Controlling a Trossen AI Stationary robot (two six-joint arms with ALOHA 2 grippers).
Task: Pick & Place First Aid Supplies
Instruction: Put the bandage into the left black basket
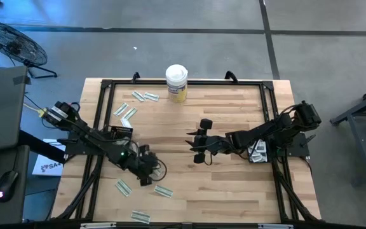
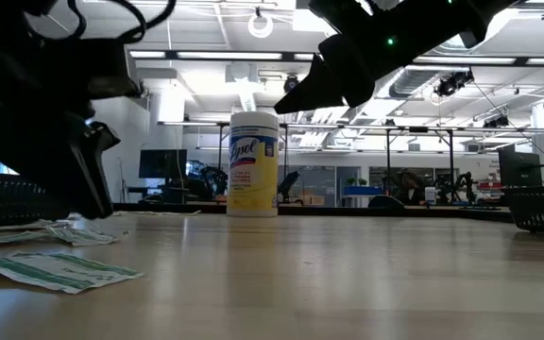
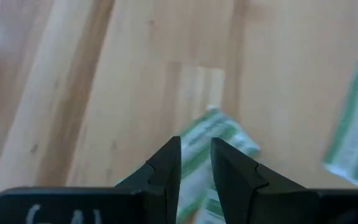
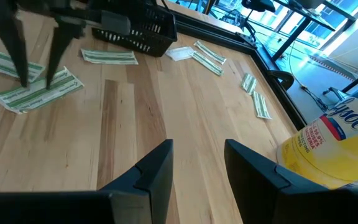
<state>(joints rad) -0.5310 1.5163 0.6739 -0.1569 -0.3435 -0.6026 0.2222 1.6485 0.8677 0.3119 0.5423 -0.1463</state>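
Here the left gripper (image 3: pixel 195 163), fingers narrowly apart over a green-white packet (image 3: pixel 213 134), may skid it flat along the table (image 3: pixel 123 74)

My black left gripper (image 3: pixel 195 163) hangs over a white packet (image 3: pixel 207 146) striped green, on pale blond wood table (image 1: pixel 234 184). Behind stands a canister (image 2: pixel 253 163), yellow label, blue lettering, white lid. A black mesh basket (image 4: pixel 138 28) sits beyond my dark fingers (image 4: pixel 157 171).

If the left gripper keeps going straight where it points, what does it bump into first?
Probably the green-white packet lying right under the left gripper on the table; whether it already touches it is unclear.
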